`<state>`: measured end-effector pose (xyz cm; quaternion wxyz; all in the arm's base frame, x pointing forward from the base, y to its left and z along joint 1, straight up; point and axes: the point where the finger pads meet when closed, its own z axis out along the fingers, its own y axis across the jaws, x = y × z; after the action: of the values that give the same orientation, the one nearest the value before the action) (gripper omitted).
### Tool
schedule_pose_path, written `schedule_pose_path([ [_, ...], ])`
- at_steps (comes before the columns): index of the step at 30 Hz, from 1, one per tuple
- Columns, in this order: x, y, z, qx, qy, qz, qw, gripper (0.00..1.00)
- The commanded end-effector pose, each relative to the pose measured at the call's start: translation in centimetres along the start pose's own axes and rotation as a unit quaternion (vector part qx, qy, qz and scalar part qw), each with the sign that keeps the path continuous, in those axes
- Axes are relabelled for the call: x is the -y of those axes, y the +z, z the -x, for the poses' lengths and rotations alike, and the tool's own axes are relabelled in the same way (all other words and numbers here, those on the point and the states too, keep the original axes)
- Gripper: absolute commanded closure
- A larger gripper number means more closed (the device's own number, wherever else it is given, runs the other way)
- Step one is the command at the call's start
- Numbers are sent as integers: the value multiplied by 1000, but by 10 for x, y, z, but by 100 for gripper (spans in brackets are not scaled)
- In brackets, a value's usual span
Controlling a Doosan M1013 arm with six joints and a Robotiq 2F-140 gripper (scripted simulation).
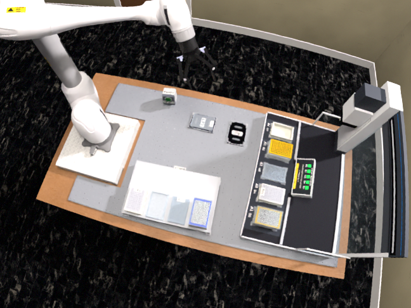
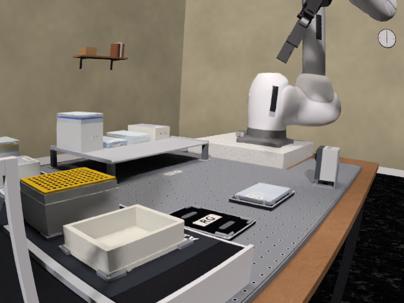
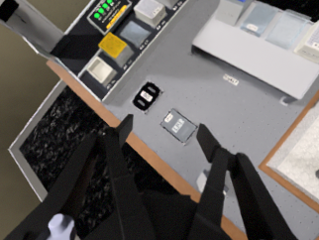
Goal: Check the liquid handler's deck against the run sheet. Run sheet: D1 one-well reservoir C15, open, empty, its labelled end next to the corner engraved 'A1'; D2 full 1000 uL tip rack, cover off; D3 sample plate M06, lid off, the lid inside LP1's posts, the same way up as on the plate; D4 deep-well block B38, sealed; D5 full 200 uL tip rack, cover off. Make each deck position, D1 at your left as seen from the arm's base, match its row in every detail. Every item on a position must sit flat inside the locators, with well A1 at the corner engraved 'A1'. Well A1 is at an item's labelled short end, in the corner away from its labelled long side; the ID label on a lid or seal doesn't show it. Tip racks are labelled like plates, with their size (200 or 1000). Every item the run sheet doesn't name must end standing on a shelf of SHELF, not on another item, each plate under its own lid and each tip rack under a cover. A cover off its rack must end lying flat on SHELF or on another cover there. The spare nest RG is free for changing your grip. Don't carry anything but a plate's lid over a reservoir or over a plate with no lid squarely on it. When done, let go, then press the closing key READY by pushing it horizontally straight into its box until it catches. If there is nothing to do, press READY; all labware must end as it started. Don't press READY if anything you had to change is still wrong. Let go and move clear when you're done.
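Note:
My gripper is open and empty. It hangs high over the dark floor just past the table's far edge, above and behind the READY key box. In the wrist view my fingers frame the clear lid on LP1 far below. The deck row holds the white open reservoir, a yellow-topped tip rack, an uncovered plate, a sealed white block and a yellow-rimmed tip rack. The lid lies flat in LP1.
The black RG nest sits empty between LP1 and the deck. SHELF carries several items, among them a blue-rimmed covered rack. A panel with green lights lies right of the deck. The arm's base stands at the left.

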<state>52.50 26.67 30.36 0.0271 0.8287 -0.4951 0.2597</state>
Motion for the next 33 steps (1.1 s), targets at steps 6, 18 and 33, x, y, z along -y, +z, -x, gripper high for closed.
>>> schedule_pose_path([
  [6,12,23,-31,42,-74,-2,996,21],
  [18,25,52,-70,87,-161,-7,983,21],
  [33,43,89,-120,145,-273,-13,951,21],
])
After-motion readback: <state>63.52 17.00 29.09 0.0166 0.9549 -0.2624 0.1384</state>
